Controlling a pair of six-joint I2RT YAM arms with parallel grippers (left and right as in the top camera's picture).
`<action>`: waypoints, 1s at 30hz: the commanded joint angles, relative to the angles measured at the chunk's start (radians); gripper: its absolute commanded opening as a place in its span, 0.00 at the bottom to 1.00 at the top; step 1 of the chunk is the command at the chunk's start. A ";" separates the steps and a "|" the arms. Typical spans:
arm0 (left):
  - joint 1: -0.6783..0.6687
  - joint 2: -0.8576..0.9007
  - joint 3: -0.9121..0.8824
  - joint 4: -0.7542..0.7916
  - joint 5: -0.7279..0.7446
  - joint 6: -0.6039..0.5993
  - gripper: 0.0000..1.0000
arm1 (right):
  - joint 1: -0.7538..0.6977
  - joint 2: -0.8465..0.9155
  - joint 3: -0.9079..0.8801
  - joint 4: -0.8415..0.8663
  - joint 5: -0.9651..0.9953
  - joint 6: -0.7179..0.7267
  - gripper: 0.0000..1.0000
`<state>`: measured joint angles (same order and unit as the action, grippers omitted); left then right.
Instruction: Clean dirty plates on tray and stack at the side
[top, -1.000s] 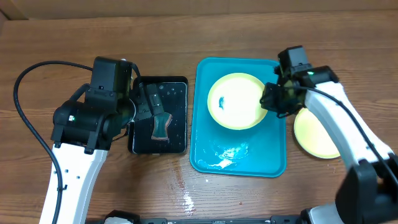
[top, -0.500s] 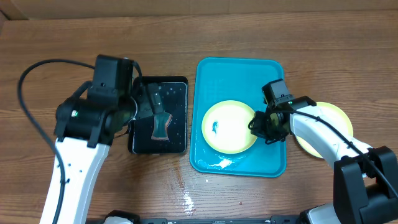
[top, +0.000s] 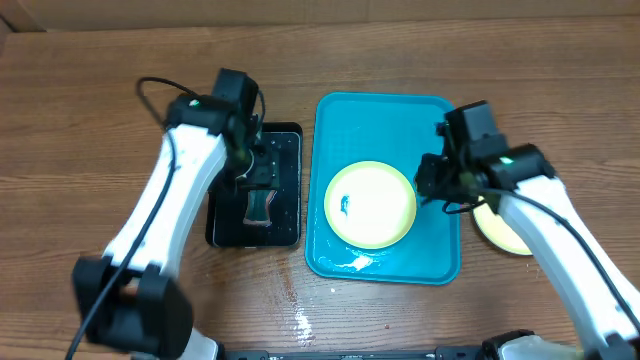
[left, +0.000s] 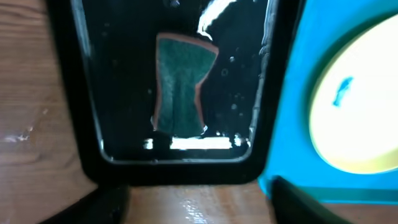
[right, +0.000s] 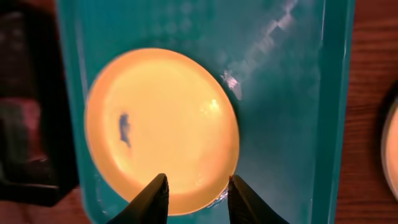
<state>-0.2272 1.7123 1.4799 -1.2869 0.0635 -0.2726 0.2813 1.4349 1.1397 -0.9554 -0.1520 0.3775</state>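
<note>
1. Change, right side: a second ago the right gripper (top: 428, 185) pinched the plate (top: 370, 205) by its rim near the far end of the tray (top: 440, 268). The plate now lies flat in the near half of the tray, and the fingers have let go
2. Right gripper (right: 198, 196), wrist view: fingers a little apart and holding nothing, both above the plate (right: 161, 127) at its edge. The rim shows in the gap between them
3. Change, left side: the left gripper (top: 252, 170) has come down lower over the black tray (top: 288, 140). Its jaws are spread wide and empty, pointing down at the sponge (top: 258, 205)
4. Left wrist view: the sponge (left: 180, 87) lies wet in the black tray (left: 62, 93), ahead of the two fingertips and between their lines, apparently untouched. The plate (left: 367, 112) sits off to one side in the tray (left: 367, 185)
5. Meaning for the task (a judgement): the plate appears to have been set down ready for wiping. The blue smudge (top: 345, 205) is on its face, so it is not yet clean, and closing on the sponge looks like the step in hand
6. A second plate (top: 505, 235) rests on the table (top: 100, 80) just right of the tray, partly under the right arm. Whether more than one is stacked there cannot be told
</note>
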 joint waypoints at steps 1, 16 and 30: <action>0.005 0.124 -0.028 0.033 0.047 0.033 0.58 | -0.002 -0.081 0.019 -0.044 -0.005 -0.019 0.33; 0.032 0.312 -0.091 0.146 -0.046 0.035 0.42 | -0.001 -0.098 0.012 -0.106 -0.005 -0.019 0.28; 0.032 0.275 -0.089 0.131 0.001 0.052 0.04 | -0.032 -0.098 0.011 -0.124 0.245 0.218 0.35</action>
<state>-0.2008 2.0144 1.3899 -1.1366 0.0486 -0.2470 0.2779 1.3418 1.1454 -1.0740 -0.0315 0.4526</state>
